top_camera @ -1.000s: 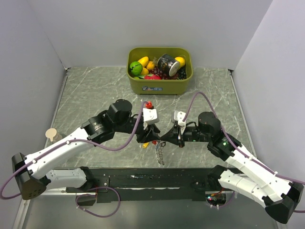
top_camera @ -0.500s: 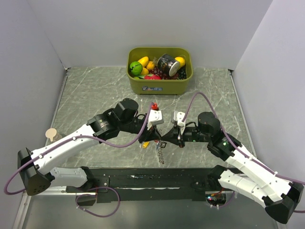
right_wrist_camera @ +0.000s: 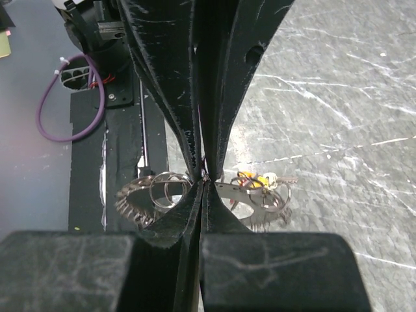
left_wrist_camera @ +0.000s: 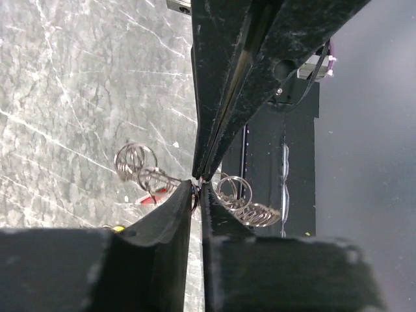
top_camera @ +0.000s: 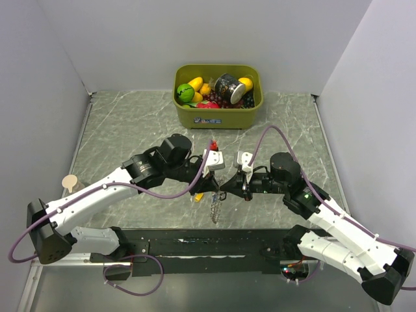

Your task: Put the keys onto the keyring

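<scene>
The keyring [top_camera: 216, 209] hangs between the two grippers over the table's near middle, its coiled grey rim drooping down. My left gripper [top_camera: 210, 186] and right gripper [top_camera: 224, 188] meet tip to tip, and both are shut on the ring's wire. In the left wrist view my gripper [left_wrist_camera: 196, 190] pinches the wire, with coils of the keyring [left_wrist_camera: 250, 207] on either side and a red key [left_wrist_camera: 148, 199] below. In the right wrist view my gripper [right_wrist_camera: 203, 180] is closed on the keyring [right_wrist_camera: 257, 201], and a yellow-orange key [right_wrist_camera: 255, 179] lies on the table beyond. The yellow-orange key [top_camera: 198, 197] shows from above. Blue and black keys are not visible.
An olive bin [top_camera: 218, 118] with toy fruit and a can stands at the back middle. A small round wooden piece [top_camera: 69, 182] sits at the left edge. A black strip [top_camera: 214, 246] runs along the near edge between the arm bases.
My left gripper has dropped and turned a little, staying up against the right gripper's tips. The hanging keyring has shifted slightly. The right arm has stayed put.
</scene>
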Available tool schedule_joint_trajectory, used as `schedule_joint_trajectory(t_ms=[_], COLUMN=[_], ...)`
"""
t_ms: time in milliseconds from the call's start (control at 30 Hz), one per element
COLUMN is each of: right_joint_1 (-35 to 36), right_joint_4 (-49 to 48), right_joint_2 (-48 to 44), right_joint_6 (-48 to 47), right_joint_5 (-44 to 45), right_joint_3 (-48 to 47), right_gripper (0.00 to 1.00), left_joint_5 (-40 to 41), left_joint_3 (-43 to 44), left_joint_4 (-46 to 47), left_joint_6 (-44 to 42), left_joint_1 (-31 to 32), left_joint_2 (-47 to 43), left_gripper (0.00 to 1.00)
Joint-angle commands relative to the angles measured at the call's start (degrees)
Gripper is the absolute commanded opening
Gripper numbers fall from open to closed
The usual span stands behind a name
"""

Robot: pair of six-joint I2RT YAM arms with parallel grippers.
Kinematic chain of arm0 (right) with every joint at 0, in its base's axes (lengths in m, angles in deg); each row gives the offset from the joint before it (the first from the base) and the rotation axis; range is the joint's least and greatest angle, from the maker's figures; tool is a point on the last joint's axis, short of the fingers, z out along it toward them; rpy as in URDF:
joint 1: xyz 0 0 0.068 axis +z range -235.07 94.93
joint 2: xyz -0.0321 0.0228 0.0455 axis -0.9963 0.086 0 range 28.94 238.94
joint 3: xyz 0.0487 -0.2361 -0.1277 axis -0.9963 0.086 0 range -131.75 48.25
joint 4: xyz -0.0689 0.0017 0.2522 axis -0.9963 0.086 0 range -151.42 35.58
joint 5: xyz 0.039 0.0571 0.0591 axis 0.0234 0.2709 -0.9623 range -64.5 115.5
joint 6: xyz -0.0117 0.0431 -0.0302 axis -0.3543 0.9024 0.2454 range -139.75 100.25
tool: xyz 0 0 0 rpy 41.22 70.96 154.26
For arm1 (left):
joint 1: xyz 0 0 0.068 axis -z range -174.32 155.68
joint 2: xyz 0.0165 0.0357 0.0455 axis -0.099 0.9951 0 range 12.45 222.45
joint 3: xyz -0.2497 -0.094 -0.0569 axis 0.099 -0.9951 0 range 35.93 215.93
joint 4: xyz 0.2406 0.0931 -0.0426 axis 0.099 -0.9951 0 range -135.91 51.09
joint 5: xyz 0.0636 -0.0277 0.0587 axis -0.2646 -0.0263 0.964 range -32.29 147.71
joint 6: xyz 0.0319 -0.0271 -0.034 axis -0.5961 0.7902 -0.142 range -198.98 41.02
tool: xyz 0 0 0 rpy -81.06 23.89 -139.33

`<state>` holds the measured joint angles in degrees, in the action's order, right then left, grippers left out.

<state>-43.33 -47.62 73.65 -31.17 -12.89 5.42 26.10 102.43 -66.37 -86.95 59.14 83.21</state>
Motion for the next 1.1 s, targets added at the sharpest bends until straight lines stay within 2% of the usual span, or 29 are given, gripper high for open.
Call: schedule_joint_trajectory(t_ms=[0, 167, 300, 333, 433, 533, 633, 733, 867, 900, 1067], right_joint_1=[-0.16, -0.16, -0.25, -0.25, -0.16, -0.25, -0.16, -0.25, -0.34, -0.34, -0.34], right_joint_4=[-3.78, -4.83, -6.50, -7.12, -9.05, -10.28, -10.81, -10.82, -10.29, -9.94, -9.23], right_joint_2=[-1.12, -1.02, -2.16, -2.52, -5.06, -7.79, -10.16, -11.57, -10.70, -10.26, -9.02], right_joint_6=[0.35, 0.96, 2.71, 3.24, 5.00, 5.88, 6.15, 5.88, 4.66, 4.39, 3.69], right_joint_5=[-0.46, -0.11, 1.91, 3.48, 5.95, 8.68, 9.30, 7.20, 1.23, -0.70, -2.39], right_joint_3=[-2.70, -2.44, -1.65, -1.47, -0.50, 0.37, 1.25, 1.17, 0.21, -0.15, -0.68], right_gripper=[0.00, 0.00, 0.01, 0.10, 0.29, 0.43, 0.55, 0.61, 0.63, 0.63, 0.46], left_joint_5=[0.50, -0.03, -0.03, -0.20, 0.77, 0.94, 0.77, -0.46, -3.26, -3.71, -6.35], left_joint_3=[1.35, -0.13, -4.09, -4.97, -9.18, -13.49, -17.54, -20.44, -24.39, -25.18, -30.55], left_joint_4=[-0.05, 2.41, 8.99, 12.14, 17.86, 26.21, 34.39, 40.98, 49.68, 54.22, 66.74], left_joint_6=[-0.91, -0.38, 1.46, 1.55, 3.48, 5.59, 7.35, 7.53, 11.65, 12.01, 14.47], left_joint_1=[-0.01, -0.01, -0.10, -0.10, -0.10, -0.01, -0.10, -0.10, -0.10, -0.01, -0.01], left_joint_2=[0.08, -0.88, -3.70, -4.31, -7.38, -10.98, -12.66, -14.07, -14.69, -14.95, -16.44], left_gripper=[0.03, 0.01, 0.01, 0.01, 0.01, 0.01, 0.01, 0.01, 0.01, 0.01, 0.01])
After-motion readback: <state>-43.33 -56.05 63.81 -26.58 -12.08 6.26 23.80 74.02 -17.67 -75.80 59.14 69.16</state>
